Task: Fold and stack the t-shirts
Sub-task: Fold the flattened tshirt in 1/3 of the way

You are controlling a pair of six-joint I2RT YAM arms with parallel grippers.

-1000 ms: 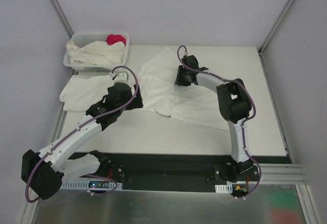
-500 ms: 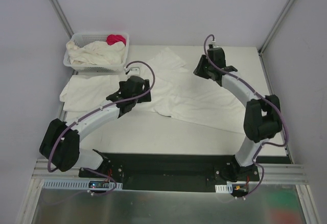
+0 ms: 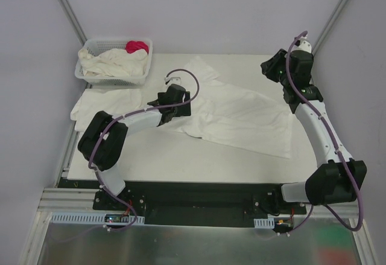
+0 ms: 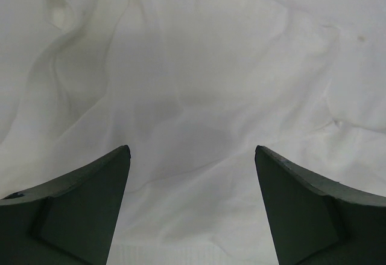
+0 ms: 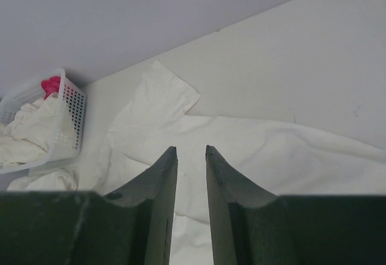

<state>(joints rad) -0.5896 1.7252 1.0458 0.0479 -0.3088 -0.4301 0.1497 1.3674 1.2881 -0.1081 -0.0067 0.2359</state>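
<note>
Your right gripper (image 5: pixel 190 149) has swung off the spread t-shirt (image 3: pixel 241 117) to the far right corner, jaws narrow, empty; your left gripper (image 4: pixel 192 150) gapes wide over its left edge, basket (image 3: pixel 90 75) beyond.

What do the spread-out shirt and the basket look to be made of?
Spread t-shirt: soft cloth, probably cotton knit, matte off-white; it lies in loose wrinkles. Basket: likely rigid white plastic; its walls are a regular lattice of small holes.

overhead on table (image 3: pixel 181 162), wrists share t-shirt (image 3: pixel 241 114), left close, right far
</note>
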